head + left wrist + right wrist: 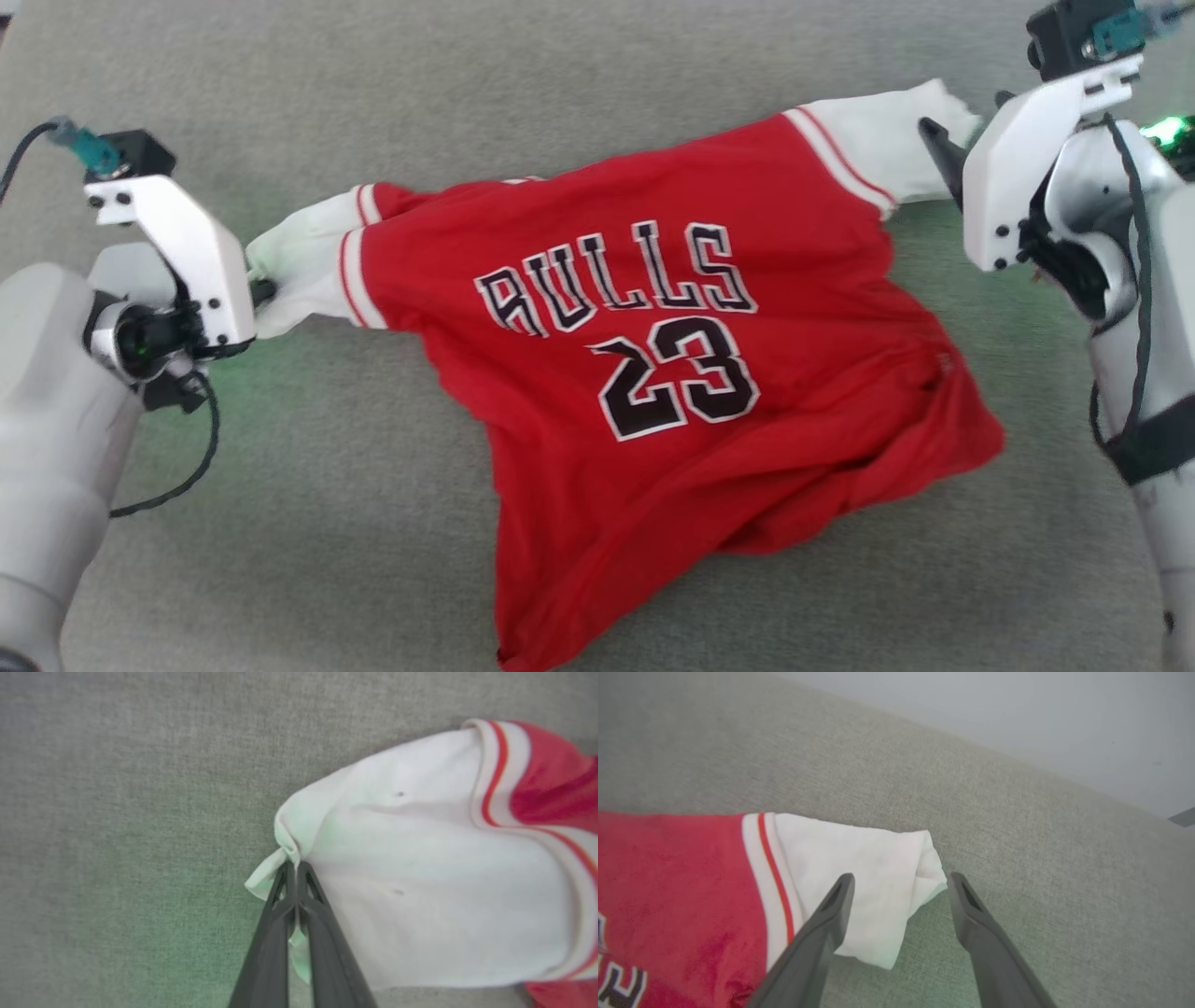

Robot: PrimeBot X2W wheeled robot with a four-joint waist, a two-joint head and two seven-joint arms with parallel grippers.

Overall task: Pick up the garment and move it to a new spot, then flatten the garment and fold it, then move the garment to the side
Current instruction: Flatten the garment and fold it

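Note:
The garment (653,373), a red jersey with white sleeves and "BULLS 23" in black print, lies spread and rumpled on the grey fabric surface. My left gripper (295,870) is shut on the cuff edge of one white sleeve (420,868), at the left in the head view, where the left gripper (263,286) meets the sleeve (299,261). At the upper right, my right gripper (901,882) stands open just above the tip of the other white sleeve (859,877), its fingers straddling the cuff without touching it. In the head view one dark finger of the right gripper (943,154) shows beside that sleeve (887,140).
The grey fabric surface (327,523) stretches on all sides of the garment. A pale wall (1041,718) rises beyond its far edge in the right wrist view. A black cable (201,467) hangs from my left wrist.

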